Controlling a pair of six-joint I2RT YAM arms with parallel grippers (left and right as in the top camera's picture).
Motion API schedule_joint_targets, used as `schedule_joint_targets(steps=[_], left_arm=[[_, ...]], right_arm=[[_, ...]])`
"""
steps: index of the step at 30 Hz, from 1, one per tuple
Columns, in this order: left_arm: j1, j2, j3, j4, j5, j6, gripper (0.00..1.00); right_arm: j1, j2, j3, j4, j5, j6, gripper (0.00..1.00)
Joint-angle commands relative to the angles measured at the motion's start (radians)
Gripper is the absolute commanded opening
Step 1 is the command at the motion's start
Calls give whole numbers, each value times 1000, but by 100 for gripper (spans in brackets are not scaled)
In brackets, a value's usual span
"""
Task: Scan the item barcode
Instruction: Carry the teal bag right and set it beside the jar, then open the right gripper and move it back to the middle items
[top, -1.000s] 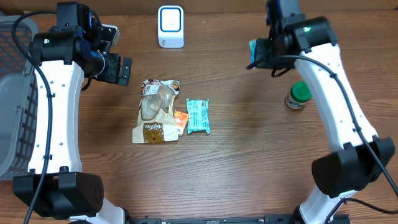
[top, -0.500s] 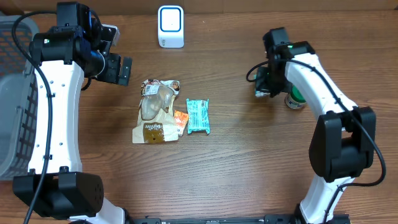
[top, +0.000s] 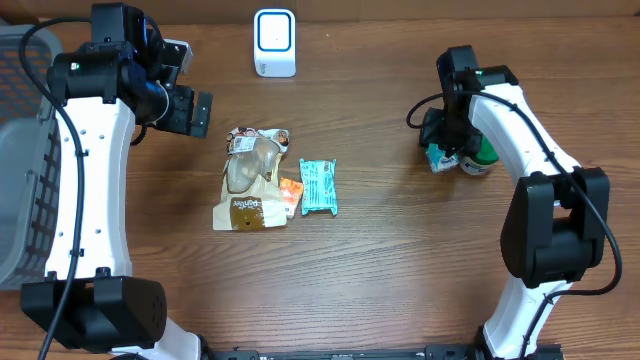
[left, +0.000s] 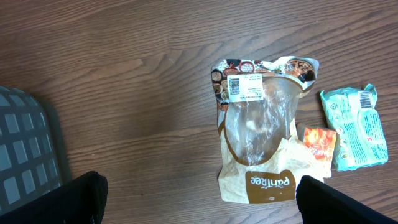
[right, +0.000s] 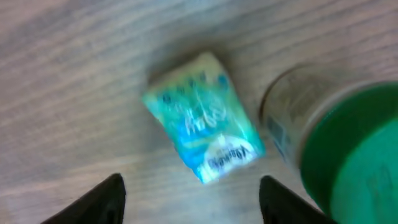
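Basket (top: 18, 190): grey, at the far left edge of the overhead frame.
Left gripper (top: 187, 110): upper left of the frame, over bare worktop (top: 380, 260). Its jaws are released wide and carry nothing.
Scanner (top: 274, 42): a white box at the top centre, well apart from the goods. I judge it is the scanner.
Bread bag (top: 252, 182): left of centre, lying flat, with a white barcode label facing up near its upper end.
Orange sachet (top: 290, 192): small, between the bread bag and the teal pack.
Teal pack (top: 318, 187): centre of the frame, flat, just right of the sachet.
Small teal packet (right: 202, 134): right of centre, lying on the worktop just beside the bottle. I have just put it down.
Right gripper (right: 193, 196): directly over this packet. The jaws are parted, one on each side, and do not press it.
Bottle (top: 482, 152): green cap, right of the packet.
Handling: the packet seems light and soft, with thin film that may slip or crush. A gentle pinch across its narrow sides should do, leaving the printed face free. In this blurred view I cannot find its barcode.
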Motion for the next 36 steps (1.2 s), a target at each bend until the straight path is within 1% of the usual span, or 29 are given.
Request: schedule_joint_targets(steps=[1, 3, 5, 7, 9, 16, 19, 20, 22, 23, 25, 29, 33, 36], left_arm=[[2, 0, 9, -2, 7, 11, 99], [2, 0, 9, -2, 7, 11, 100], [2, 0, 9, -2, 7, 11, 99], [2, 0, 9, -2, 7, 11, 100], [2, 0, 9, -2, 7, 11, 99], [2, 0, 9, -2, 7, 11, 100], [2, 0, 9, -2, 7, 11, 99], [2, 0, 9, -2, 7, 11, 100], [2, 0, 9, -2, 7, 11, 99], [2, 0, 9, -2, 7, 11, 99], [2, 0, 9, -2, 7, 11, 100], [2, 0, 9, -2, 7, 11, 99], [2, 0, 9, -2, 6, 11, 100], [2, 0, 9, -2, 7, 11, 100]], right_arm=[[4, 1, 120, -75, -34, 1, 67], [9, 1, 187, -136, -101, -8, 67], [17, 0, 243, -184, -225, -50, 67], [30, 0, 260, -200, -356, -85, 67], [47, 1, 251, -199, -439, -86, 66], [157, 2, 170, -165, -497, -69, 66], [222, 2, 129, -117, -505, -20, 58], [245, 2, 115, -96, -505, -16, 52], [287, 2, 87, -54, -505, 6, 43], [301, 2, 77, -39, -505, 16, 37], [343, 2, 50, 8, -505, 67, 26], [400, 2, 13, 98, -505, 157, 16], [466, 3, -50, 239, -504, 245, 13], [499, 5, -93, 310, -485, 299, 10]])
